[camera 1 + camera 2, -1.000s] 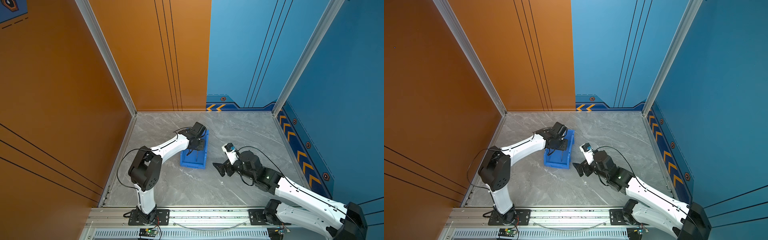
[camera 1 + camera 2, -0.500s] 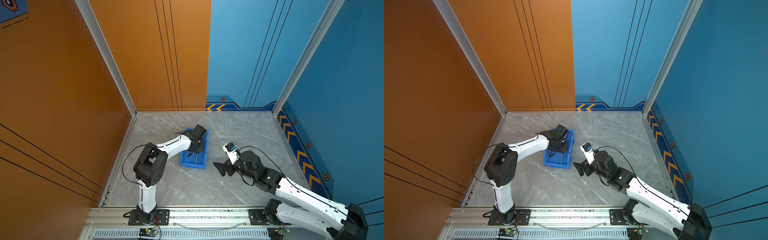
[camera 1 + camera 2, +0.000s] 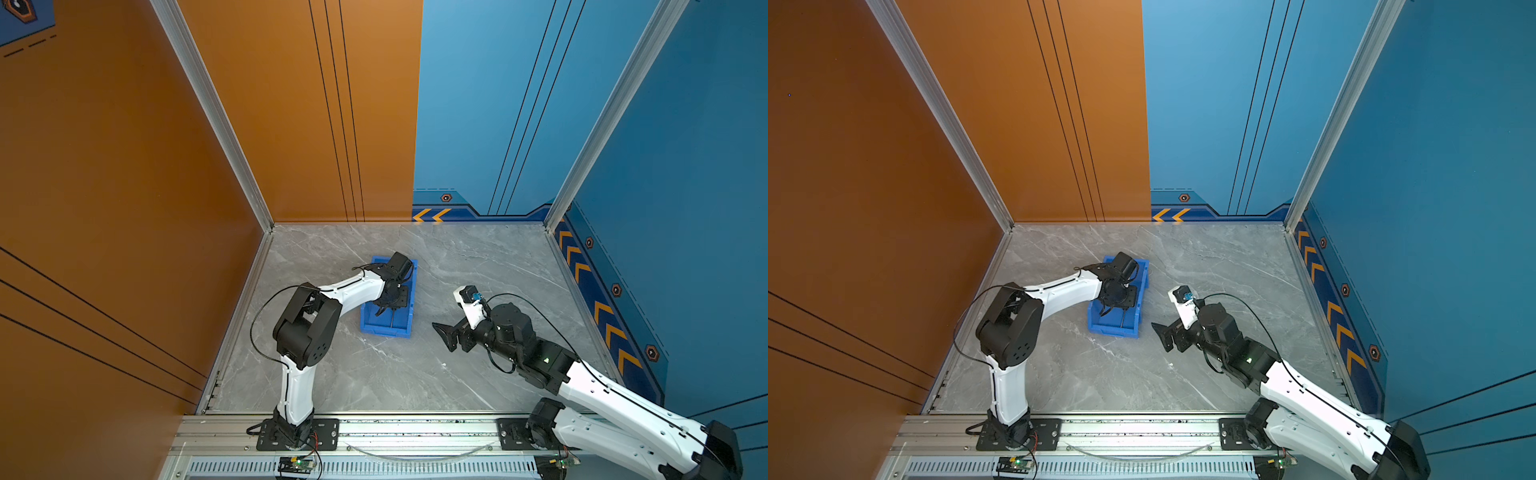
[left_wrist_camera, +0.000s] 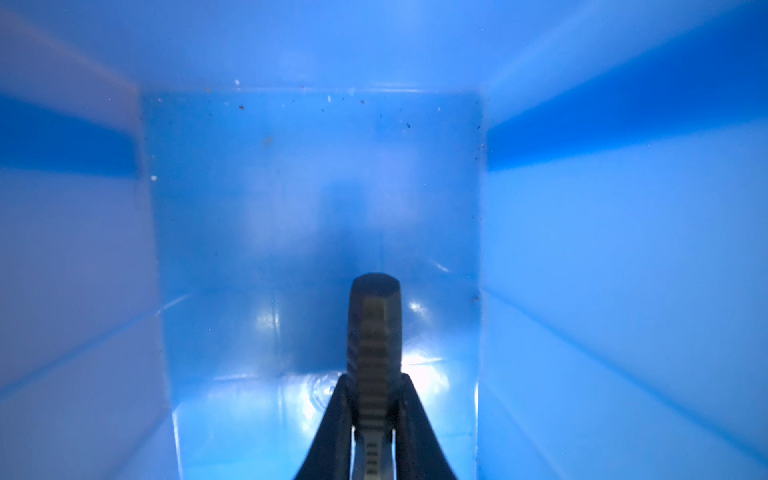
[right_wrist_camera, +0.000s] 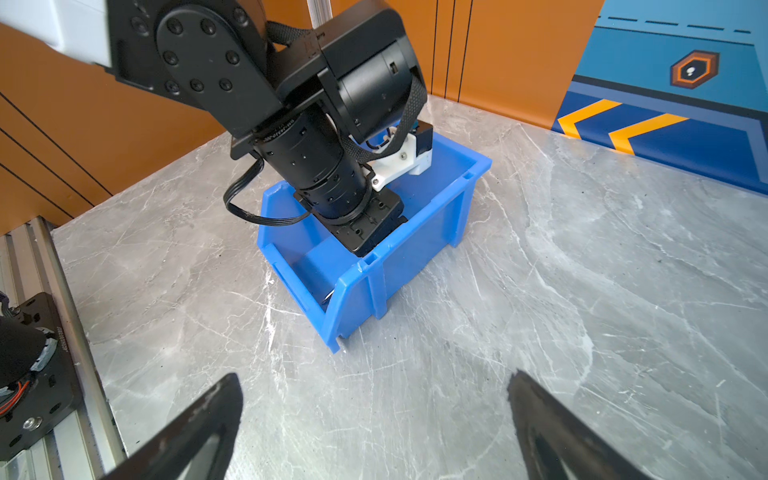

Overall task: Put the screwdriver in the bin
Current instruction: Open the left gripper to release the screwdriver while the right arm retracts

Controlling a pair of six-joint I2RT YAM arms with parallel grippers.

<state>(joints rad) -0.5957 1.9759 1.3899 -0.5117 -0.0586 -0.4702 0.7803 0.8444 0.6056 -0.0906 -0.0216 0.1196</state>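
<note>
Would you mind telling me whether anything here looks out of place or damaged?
Nothing stands out: the bin sits upright on the table, and the left gripper holds the screwdriver inside it between its fingers.

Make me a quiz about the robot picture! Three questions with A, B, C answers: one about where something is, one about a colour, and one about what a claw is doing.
1. Where is the left claw, which grips the screwdriver, compared with the bin?
A. high above it
B. down inside it
C. behind it

2. What colour is the bin?
A. red
B. green
C. blue

3. How is the right claw?
A. open and empty
B. shut on the screwdriver
C. shut on the bin's rim

Answers:
1 B: the left wrist view shows the bin's walls all around the claw.
2 C: its walls are bright blue in every view.
3 A: in the right wrist view its two fingers stand wide apart with nothing held between them.
</note>
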